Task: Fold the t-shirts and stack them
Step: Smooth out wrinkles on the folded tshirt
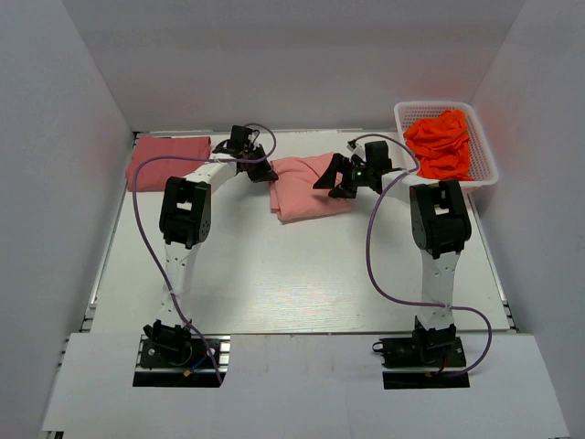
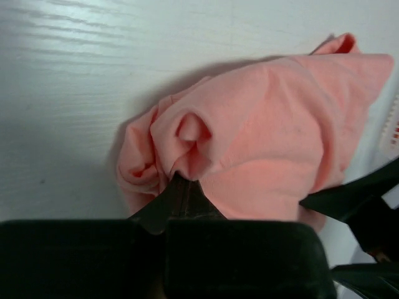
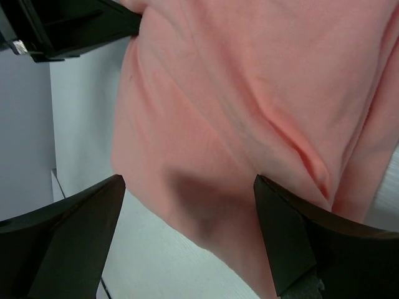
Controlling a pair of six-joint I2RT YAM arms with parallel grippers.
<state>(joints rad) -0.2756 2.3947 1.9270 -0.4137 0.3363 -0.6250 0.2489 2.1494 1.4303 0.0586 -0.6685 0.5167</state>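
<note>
**One tee folded, second mid-fold, basket pile waiting**

The rose-red t-shirt [image 1: 169, 160] is lying as a flat, neat rectangle at the far left corner of the bench [image 1: 302, 283]. That one looks done.

The salmon-pink t-shirt [image 1: 306, 194] is sitting mid-bench toward the back. It is bunched into a rough, thick pad with rounded, puffy edges, so it is not squared off yet. The left hand [image 2: 184, 184] is pinching a small peak of its left edge, fingers together on the cloth. The right hand [image 1: 350, 180] is hovering over its right side, fingers wide apart and straddling the fabric without gripping.

Probably remaining: flattening this fold.

The orange cloth [image 1: 441, 144] is heaped, crumpled, in a white lattice plastic basket [image 1: 400, 112] at far right. It is likely more tees to do.

Both tees are soft matte knit that creases easily. The bench is smooth white with a faint wood grain.
</note>
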